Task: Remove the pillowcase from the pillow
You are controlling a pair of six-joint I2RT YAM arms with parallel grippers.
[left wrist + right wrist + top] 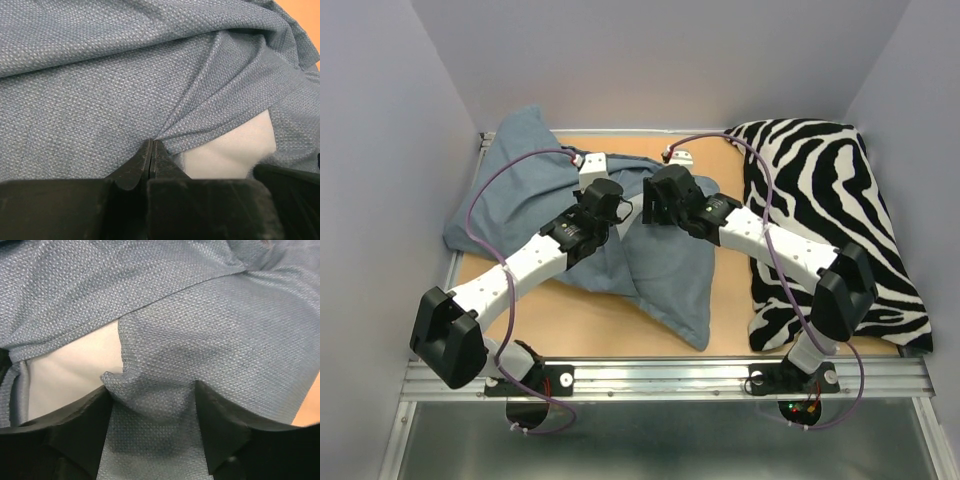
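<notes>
The slate blue-grey pillowcase lies crumpled on the left and middle of the table. It hides most of the pillow in the top view. The white pillow shows through the case's opening in the left wrist view and in the right wrist view. My left gripper is shut, its tips pinching a fold of the pillowcase at the opening's edge. My right gripper is open over the case, with a hump of the cloth between its fingers, right beside the opening.
A black-and-white zebra-striped cushion fills the right side of the table, under the right arm. Grey walls close in the back and both sides. Bare wood shows in front of the pillowcase. A metal rail runs along the near edge.
</notes>
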